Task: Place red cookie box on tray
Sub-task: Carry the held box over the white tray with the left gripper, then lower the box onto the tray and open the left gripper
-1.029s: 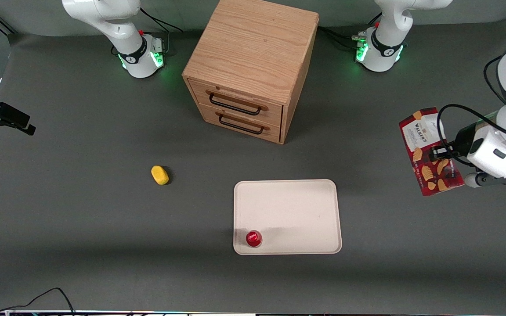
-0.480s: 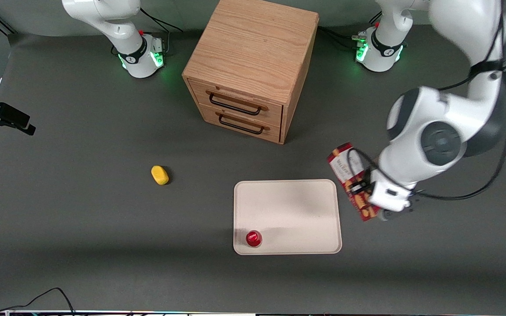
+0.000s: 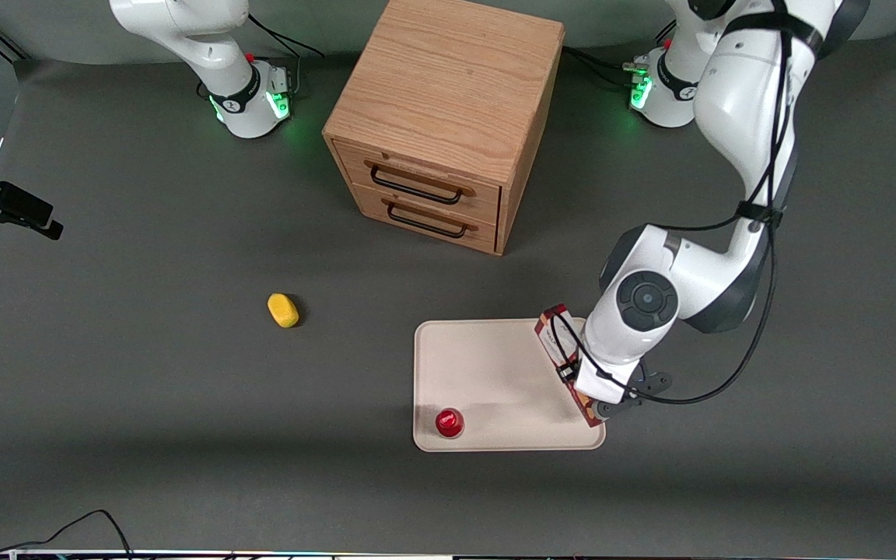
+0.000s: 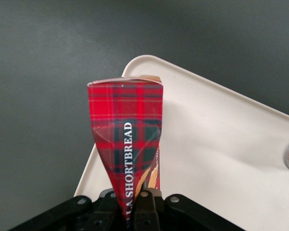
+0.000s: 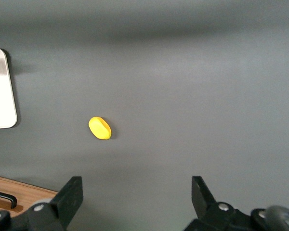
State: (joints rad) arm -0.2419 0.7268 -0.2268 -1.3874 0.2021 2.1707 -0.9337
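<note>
Front view: left arm reaches over the tray, at the edge toward the working arm's end of the table. The tool sits just above that edge w/ the box in it; the arm covers most of the box, so only a white-label end and a red strip show. Box looks tilted and partly over the tray rim; can't tell if it touches the tray yet. A small red cap stands in the tray corner nearest the camera, toward the parked arm's end, well apart from the box. A yellow lump lies on the table farther toward the parked arm's end; a wooden drawer unit stands farther from the camera. Left wrist view: tool is closed on the box, fingers pinching the tartan carton so its side creases; the tray lies under and beside it, box hanging over the rim near a corner. Right wrist view: the lump, a tray end with part of the red cap, and a corner of the drawer unit, no box. Progress, est.: pick-up and carry done, box at the tray; left: shift a bit inward, lower, let go.
</note>
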